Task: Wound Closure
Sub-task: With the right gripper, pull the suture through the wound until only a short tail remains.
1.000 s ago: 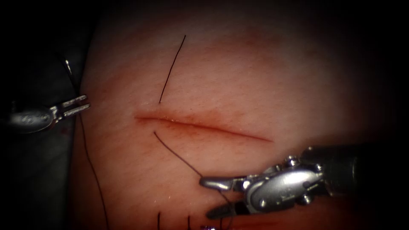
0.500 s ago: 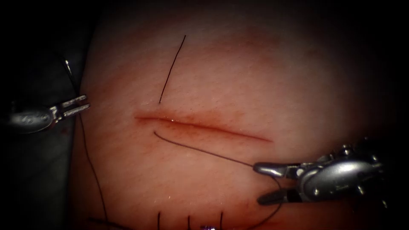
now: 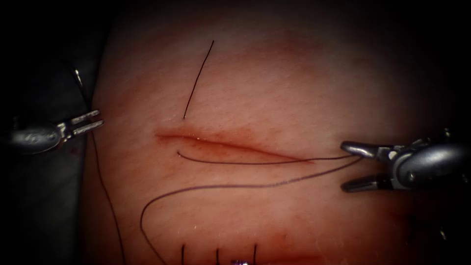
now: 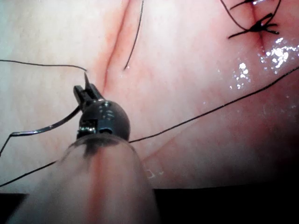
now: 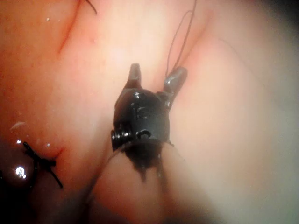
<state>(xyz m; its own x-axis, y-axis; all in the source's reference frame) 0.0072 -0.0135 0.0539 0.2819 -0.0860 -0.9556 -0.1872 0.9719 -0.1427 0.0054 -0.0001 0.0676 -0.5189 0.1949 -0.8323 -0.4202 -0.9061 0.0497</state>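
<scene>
Got one thread (image 3: 235, 162) through the cut (image 3: 230, 145) near its left end, unknotted, with left tool (image 3: 100, 122) left of the cut pinching the needle (image 4: 32, 132) near one end, clear of the tissue (image 3: 294, 88), and right tool (image 3: 343, 166) off the cut's right end, spread round thread.

Off to the left in the endoscope view there's a dark grey flat surface (image 3: 44, 206), plain and shadowy.

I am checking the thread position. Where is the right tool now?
In the endoscope view the right tool is beyond the right end of the cut, jaws open, with the thread running from below the cut to between them.
</scene>
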